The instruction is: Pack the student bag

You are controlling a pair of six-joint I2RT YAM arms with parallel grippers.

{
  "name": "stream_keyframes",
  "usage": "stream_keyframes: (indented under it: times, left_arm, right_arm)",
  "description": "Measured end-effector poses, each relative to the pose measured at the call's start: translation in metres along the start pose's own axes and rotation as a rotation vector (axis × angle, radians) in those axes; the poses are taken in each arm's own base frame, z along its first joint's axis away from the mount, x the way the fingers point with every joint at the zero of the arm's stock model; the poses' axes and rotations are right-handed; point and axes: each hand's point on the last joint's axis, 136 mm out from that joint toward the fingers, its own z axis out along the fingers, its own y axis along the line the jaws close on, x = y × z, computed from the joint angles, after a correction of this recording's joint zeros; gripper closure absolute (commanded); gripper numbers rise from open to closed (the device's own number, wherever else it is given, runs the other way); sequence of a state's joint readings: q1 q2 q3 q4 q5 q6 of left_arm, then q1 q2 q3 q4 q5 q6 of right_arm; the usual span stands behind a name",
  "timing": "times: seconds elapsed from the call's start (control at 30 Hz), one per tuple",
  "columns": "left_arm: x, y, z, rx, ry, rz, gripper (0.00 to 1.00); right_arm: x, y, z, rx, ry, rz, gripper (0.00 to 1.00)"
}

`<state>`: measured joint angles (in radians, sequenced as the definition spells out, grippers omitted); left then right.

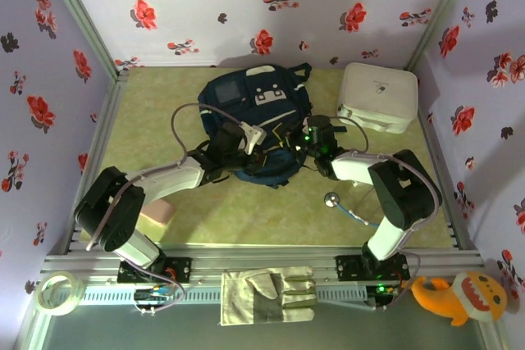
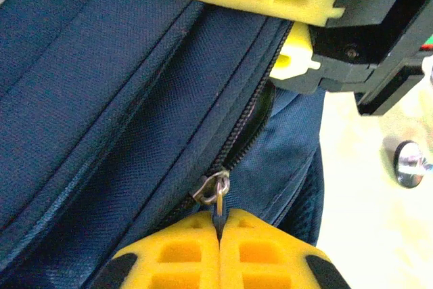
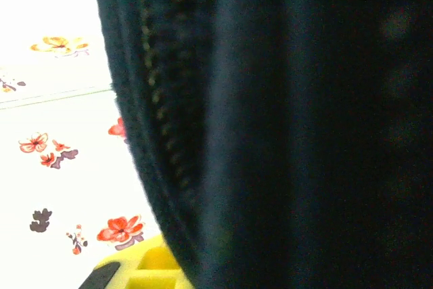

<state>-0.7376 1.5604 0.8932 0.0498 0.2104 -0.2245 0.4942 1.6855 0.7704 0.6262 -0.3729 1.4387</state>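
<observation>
Student bag [image 1: 283, 112]: lies flat at the centre of the table [image 1: 246, 215], toward the far side, front face up; navy woven fabric, soft and slack, folds wherever it is pressed; probably light while unpacked; no stiff part to lift by, so the seams, the zip line and the straps are the likely holds.

Zip: partly run open on the near edge; a dark gap shows beyond the slider; zip pull [image 2: 216, 191] small, metal, likely slippery; wants a pinch right at the ring.

Left gripper [image 2: 218, 225]: fingers pressed fully together on the zip pull, tips touching the bag's seam.

Right gripper [image 2: 277, 25]: just right of the left one, at the same edge; fingers set close, one above the cloth, one at the mouth of the gap, a fold of the bag's rim between them; reads as a pinch holding the edge taut; its own camera is up against dark fabric.

Judgement: zip needs the cloth kept tight on one side or the slider will drag the bag along.

Around: metal disc [image 1: 331, 198] on a thin cord near the right arm; white zip case [image 1: 377, 96] far right, apart from the bag; pink block [image 1: 160, 215] near left; glove [image 1: 267, 297] on the near rail.
</observation>
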Motion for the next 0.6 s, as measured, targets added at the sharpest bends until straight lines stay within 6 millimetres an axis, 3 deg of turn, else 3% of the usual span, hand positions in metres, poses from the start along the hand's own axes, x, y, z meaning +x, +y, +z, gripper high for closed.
stream_keyframes:
  times: [0.37, 0.6]
  left_arm:
    - [0.012, 0.028, -0.028, -0.052, 0.063, 0.113, 1.00]
    - [0.021, 0.069, -0.038, -0.166, 0.084, 0.076, 1.00]
  right_arm:
    - [-0.019, 0.022, -0.025, -0.004, -0.022, -0.047, 0.89]
    - [-0.022, 0.026, -0.027, -0.007, -0.015, -0.041, 0.90]
